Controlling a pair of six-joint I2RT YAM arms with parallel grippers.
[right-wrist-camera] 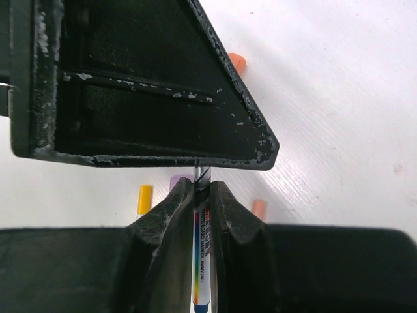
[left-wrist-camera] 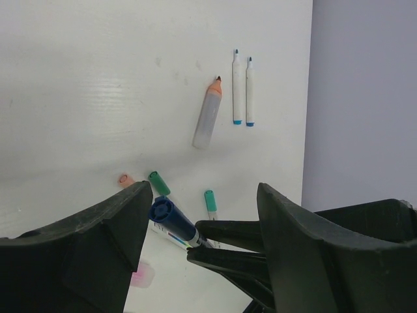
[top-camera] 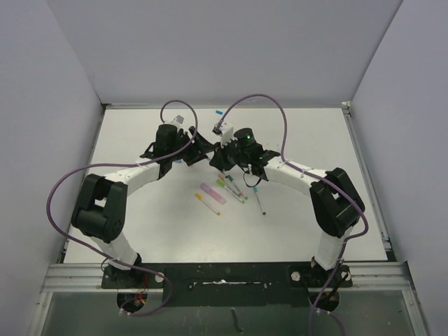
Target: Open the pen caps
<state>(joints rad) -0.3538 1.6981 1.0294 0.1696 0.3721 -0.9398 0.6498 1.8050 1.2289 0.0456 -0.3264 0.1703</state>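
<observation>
My right gripper (top-camera: 222, 151) (right-wrist-camera: 202, 187) is shut on the white barrel of a marker pen (right-wrist-camera: 202, 251) and holds it above the table. The pen's dark blue cap (left-wrist-camera: 171, 219) sticks out between the wide-open fingers of my left gripper (top-camera: 198, 148) (left-wrist-camera: 203, 195), close to its left finger (left-wrist-camera: 104, 244); I cannot tell whether they touch. On the table lie an uncapped salmon-orange highlighter (left-wrist-camera: 208, 117), two uncapped thin white pens (left-wrist-camera: 237, 85), a green-capped pen, an orange cap (left-wrist-camera: 125, 178) and a teal-capped pen (left-wrist-camera: 210, 202).
More pens lie under and in front of the grippers: a lilac highlighter (top-camera: 210, 192), a yellow-ended pen (top-camera: 207, 204) and a cluster of thin pens (top-camera: 234, 189). The pink end of the lilac highlighter lies below my left finger. Grey walls (top-camera: 42, 105) enclose the white table (top-camera: 315, 140).
</observation>
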